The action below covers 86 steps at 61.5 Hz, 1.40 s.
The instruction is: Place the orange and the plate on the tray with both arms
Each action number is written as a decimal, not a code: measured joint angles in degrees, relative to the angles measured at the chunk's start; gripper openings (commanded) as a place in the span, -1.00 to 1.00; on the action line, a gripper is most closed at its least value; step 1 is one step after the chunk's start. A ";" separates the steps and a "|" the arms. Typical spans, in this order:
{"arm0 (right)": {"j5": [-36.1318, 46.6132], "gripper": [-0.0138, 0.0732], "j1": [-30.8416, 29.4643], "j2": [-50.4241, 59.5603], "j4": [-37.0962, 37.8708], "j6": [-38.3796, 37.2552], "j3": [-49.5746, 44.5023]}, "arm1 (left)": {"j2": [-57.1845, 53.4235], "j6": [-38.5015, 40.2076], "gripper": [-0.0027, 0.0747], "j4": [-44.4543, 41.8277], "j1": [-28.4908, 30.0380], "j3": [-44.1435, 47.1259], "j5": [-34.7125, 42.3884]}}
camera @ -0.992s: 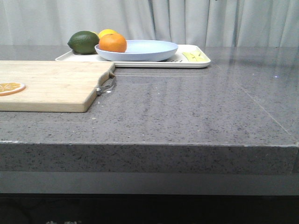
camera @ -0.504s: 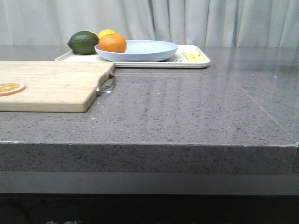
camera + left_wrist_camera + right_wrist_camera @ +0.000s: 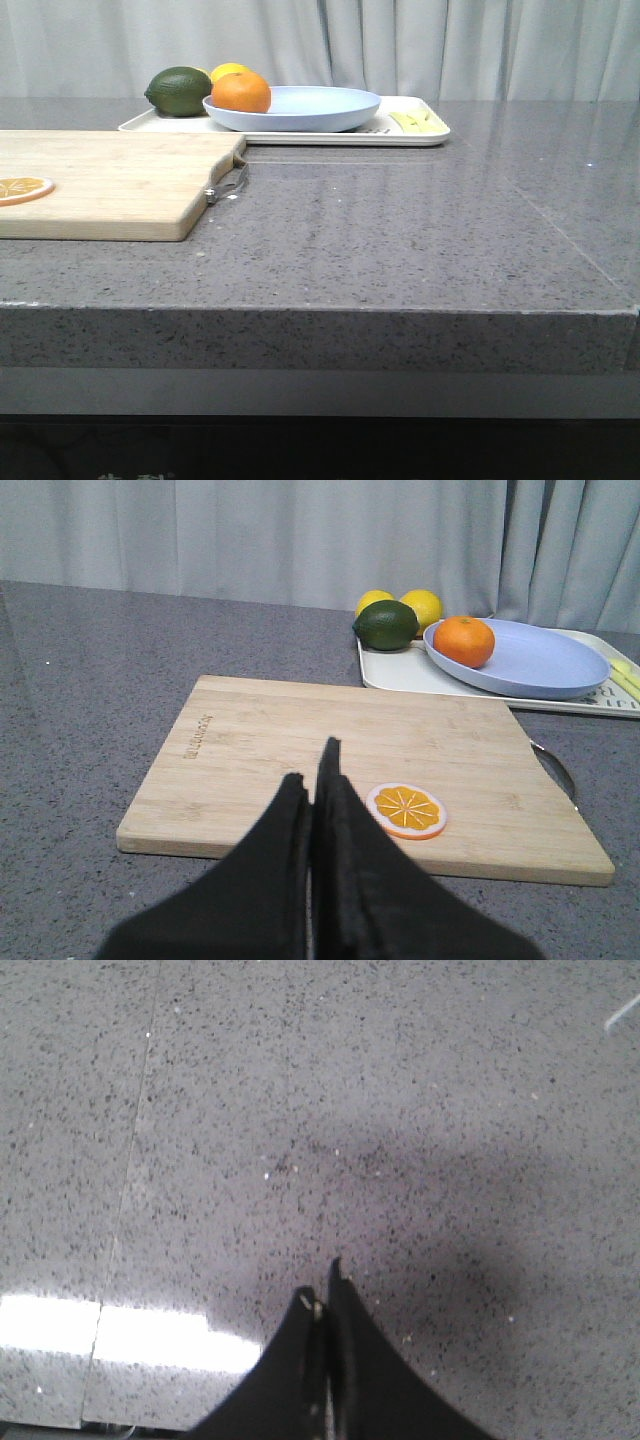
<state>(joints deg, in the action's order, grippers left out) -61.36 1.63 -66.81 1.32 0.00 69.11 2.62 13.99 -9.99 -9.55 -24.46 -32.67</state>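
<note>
The orange point(image 3: 241, 91) lies in the left part of the pale lavender-blue plate point(image 3: 320, 108), which rests on the cream-white tray point(image 3: 420, 135) at the back of the counter. All three also show in the left wrist view: the orange point(image 3: 464, 641), the plate point(image 3: 545, 662), the tray point(image 3: 395, 670). My left gripper point(image 3: 312, 770) is shut and empty, over the near edge of the cutting board, far from the tray. My right gripper point(image 3: 320, 1285) is shut and empty above bare counter. Neither gripper shows in the front view.
A wooden cutting board point(image 3: 110, 180) with a thin orange slice point(image 3: 20, 188) lies at the front left. A dark green avocado point(image 3: 178, 90) and yellow lemons point(image 3: 421, 606) sit on the tray's left end. Pale yellow strips point(image 3: 415, 121) lie on its right end. Grey curtains hang behind.
</note>
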 measured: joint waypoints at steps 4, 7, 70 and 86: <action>4.54 -0.83 0.00 6.31 0.00 0.00 -7.22 | 0.00 0.00 -0.98 0.00 0.00 0.00 0.00; 8.68 -0.83 0.00 11.51 0.00 0.00 -12.86 | 0.00 0.00 -0.98 0.00 0.00 0.00 0.00; 34.93 -0.83 0.00 62.30 0.67 0.00 -51.14 | -0.10 0.00 -0.98 0.00 0.00 0.02 0.23; 34.93 -0.83 0.00 67.28 0.67 0.00 -51.14 | -0.10 0.00 -0.98 0.00 0.00 0.02 0.23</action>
<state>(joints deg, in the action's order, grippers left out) -26.43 1.63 0.47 1.99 0.00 17.97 2.52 13.99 -9.99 -9.55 -24.43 -32.44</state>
